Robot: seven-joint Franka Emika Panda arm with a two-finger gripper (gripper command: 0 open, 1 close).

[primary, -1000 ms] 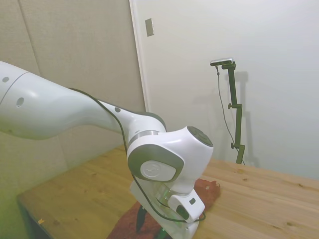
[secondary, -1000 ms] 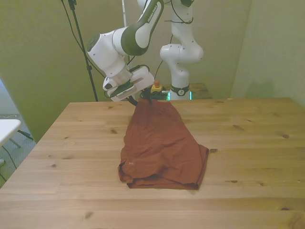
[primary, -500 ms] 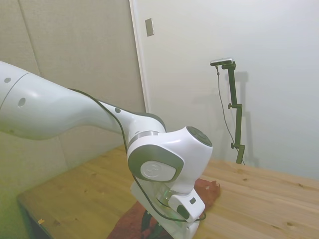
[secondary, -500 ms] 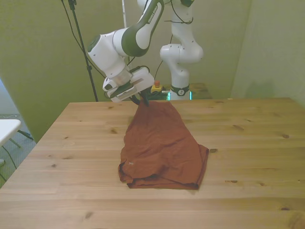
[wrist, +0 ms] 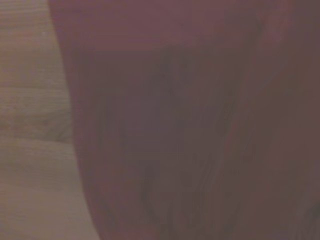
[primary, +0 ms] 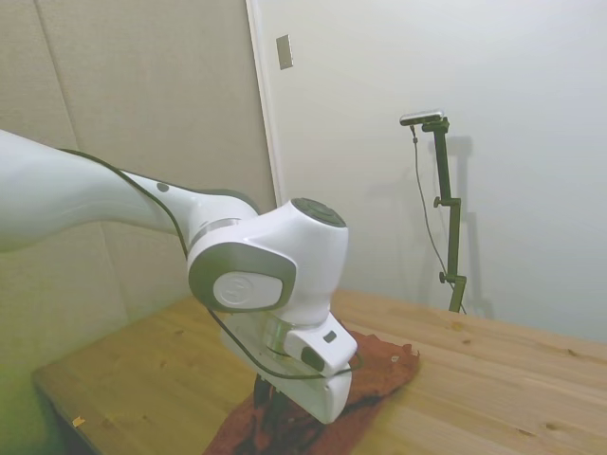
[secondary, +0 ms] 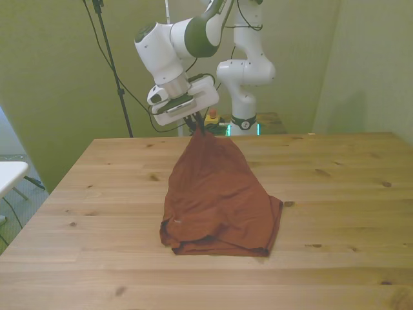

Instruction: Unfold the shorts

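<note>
Wooden table (secondary: 335, 194) carries the shorts (secondary: 216, 200) near its middle; the gripper (secondary: 198, 127) pinches their far edge, lifted into a peak, while the near hem lies flat.

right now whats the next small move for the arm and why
Probably lift a little higher and draw back toward the table's far edge. The gripper pinches the shorts' far edge into a raised peak, yet the near part lies doubled on the wood, so the fold is not open.
</note>
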